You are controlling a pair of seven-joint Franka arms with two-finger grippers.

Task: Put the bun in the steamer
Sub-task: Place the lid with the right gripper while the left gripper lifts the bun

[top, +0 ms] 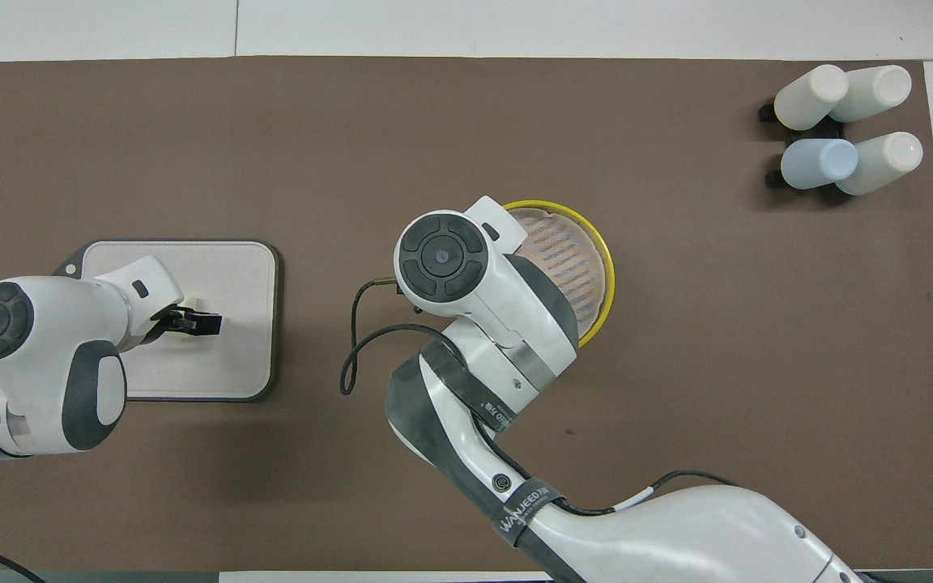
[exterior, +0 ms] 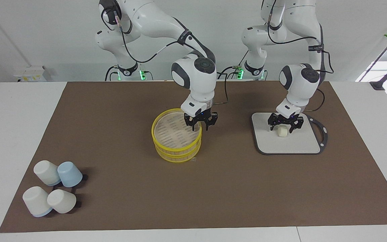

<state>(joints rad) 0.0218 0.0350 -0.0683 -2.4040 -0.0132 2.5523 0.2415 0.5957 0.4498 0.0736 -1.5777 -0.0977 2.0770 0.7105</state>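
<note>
While on the board (exterior: 297, 143), the bun (exterior: 282, 131) looks cream-white, stubby.

- Both arms (exterior: 166, 23) have glossy white shells with dark grey joint caps.
- Black cables loop along each arm, strapped by black lettered bands.
- The grippers are black.
- Green lights glow at the bases (exterior: 141, 74).

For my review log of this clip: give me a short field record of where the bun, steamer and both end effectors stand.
bun: on the grey board, toward the left arm's end of the table
steamer: mid-table, open
left end effector: down over the bun, fingers either side of it; grip not confirmed
right end effector: at the steamer's rim, on the side nearer the board
cups: four, clustered toward the right arm's end
</note>
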